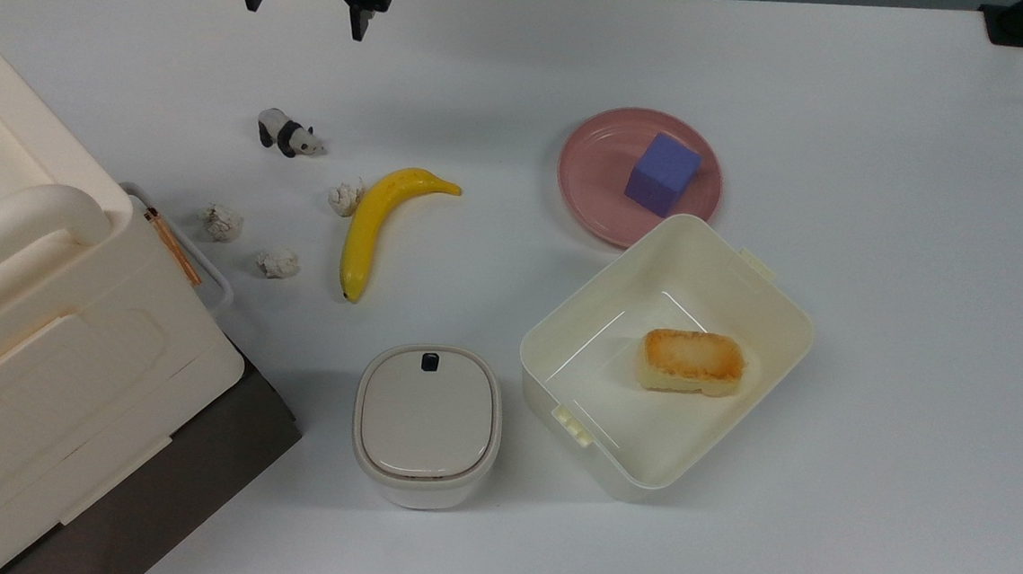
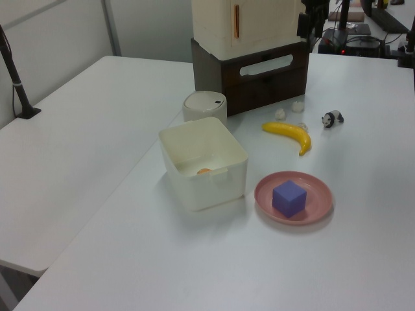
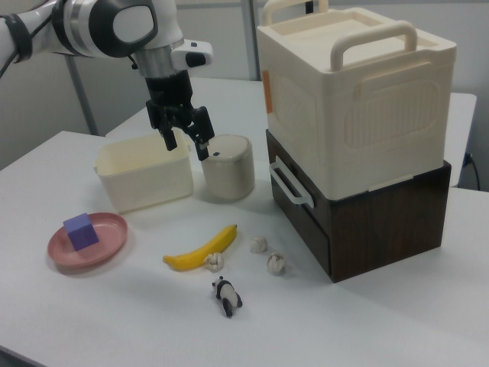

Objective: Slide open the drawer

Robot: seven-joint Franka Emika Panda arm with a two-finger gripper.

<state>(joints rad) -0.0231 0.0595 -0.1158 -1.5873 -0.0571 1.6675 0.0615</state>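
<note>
The drawer [image 3: 306, 218] is a dark brown box under a big cream container, at the right view's right. Its front panel looks flush with the box. The white loop handle [image 3: 289, 183] sticks out from that panel, and the handle [image 1: 220, 285] also peeks out at the top view's left. In the left view the drawer [image 2: 266, 84] and its handle [image 2: 266, 65] stand at the back. My gripper [image 3: 186, 141] hangs open in the air, well apart from the handle, with nothing between its fingers. In the top view the gripper [image 1: 306, 7] is at the upper edge, beyond the toy panda.
A large cream container [image 3: 351, 92] with handles rests on the drawer box. In front of the drawer lie a banana [image 1: 376, 224], a toy panda [image 1: 288, 134] and three crumpled paper balls [image 1: 222, 223]. A lidded white bin [image 1: 426, 421], a cream tub [image 1: 664, 356] holding bread and a pink plate [image 1: 592, 171] with a purple cube stand further off.
</note>
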